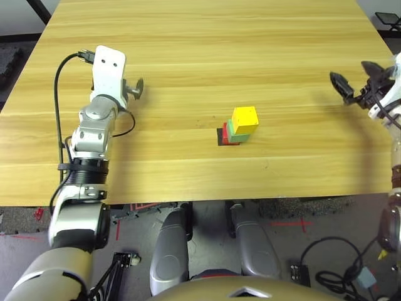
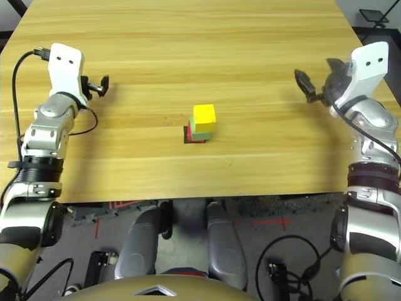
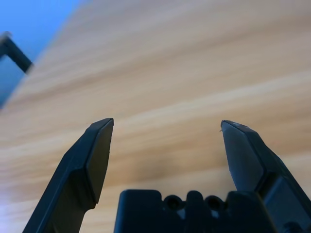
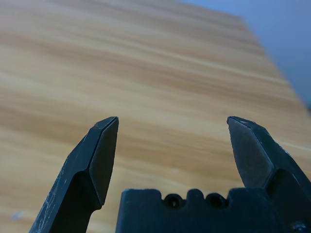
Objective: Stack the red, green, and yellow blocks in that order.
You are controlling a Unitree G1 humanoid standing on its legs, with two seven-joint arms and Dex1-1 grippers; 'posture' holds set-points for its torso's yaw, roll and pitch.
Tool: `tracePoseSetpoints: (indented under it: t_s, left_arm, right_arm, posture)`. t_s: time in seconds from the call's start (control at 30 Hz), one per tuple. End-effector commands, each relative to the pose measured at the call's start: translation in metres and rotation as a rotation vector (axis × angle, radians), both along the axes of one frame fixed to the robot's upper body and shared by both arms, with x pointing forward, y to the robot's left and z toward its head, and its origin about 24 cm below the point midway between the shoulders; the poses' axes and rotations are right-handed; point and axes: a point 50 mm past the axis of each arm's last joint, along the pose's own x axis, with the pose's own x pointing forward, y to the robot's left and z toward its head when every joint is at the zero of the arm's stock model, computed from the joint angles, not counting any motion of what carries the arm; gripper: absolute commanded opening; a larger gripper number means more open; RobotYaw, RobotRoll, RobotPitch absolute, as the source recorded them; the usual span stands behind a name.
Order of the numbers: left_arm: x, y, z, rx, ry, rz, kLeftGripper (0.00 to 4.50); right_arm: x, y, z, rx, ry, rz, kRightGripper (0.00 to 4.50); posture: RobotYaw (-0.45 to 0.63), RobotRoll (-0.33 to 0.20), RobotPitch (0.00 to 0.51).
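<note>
Beneath green block [image 2: 200, 133], red block [image 2: 190, 136] half-hidden

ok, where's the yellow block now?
Mid-table in the head views: yellow block tops the stack, on the green block, red block beneath.

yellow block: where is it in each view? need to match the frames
Left eye: yellow block right of centre, topping the stack.
Right eye: just left of centre.
Left wrist: not in it, bare table ahead.
Right wrist: not in it.
Shared landmark: green block directly under it, in both eye views.
</note>
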Motion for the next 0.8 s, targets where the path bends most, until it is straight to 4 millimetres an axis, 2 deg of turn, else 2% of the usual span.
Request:
tracePoseSetpoints:
  t_s: [0.03, 0.2, 0.4, 0.53, 0.67, 0.8]
  left_arm:
    - [-0.011, 0.003, -0.003, -0.02, -0.041, 0.057, 4.49]
    - [-0.024, -0.001, -0.017, -0.027, 0.002, 0.068, 4.49]
    - [-0.035, -0.006, -0.027, -0.009, 0.022, 0.07, 4.49]
    - [-0.034, -0.009, -0.029, -0.012, 0.016, 0.082, 4.49]
    - [-0.027, -0.005, -0.028, -0.007, 0.01, 0.083, 4.49]
    - [-0.022, -0.001, -0.023, 0.005, -0.005, 0.091, 4.49]
  right_arm:
    - [-0.006, -0.017, -0.003, 0.065, -0.05, -0.149, 4.5]
    - [-0.014, -0.031, -0.013, 0.117, -0.066, -0.273, 4.5]
    - [-0.025, -0.036, -0.019, 0.12, -0.069, -0.285, 4.5]
    - [-0.031, -0.044, -0.016, 0.108, -0.067, -0.298, 4.5]
    - [-0.034, -0.042, -0.013, 0.1, -0.072, -0.289, 4.5]
    - [-0.034, -0.038, -0.012, 0.089, -0.065, -0.274, 4.5]
  posture:
    - [0.17, 0.054, 0.254]
    - [0.18, 0.061, 0.254]
    - [0.15, 0.059, 0.263]
    - [0.13, 0.05, 0.271]
    - [0.1, 0.032, 0.281]
    - [0.11, 0.036, 0.274]
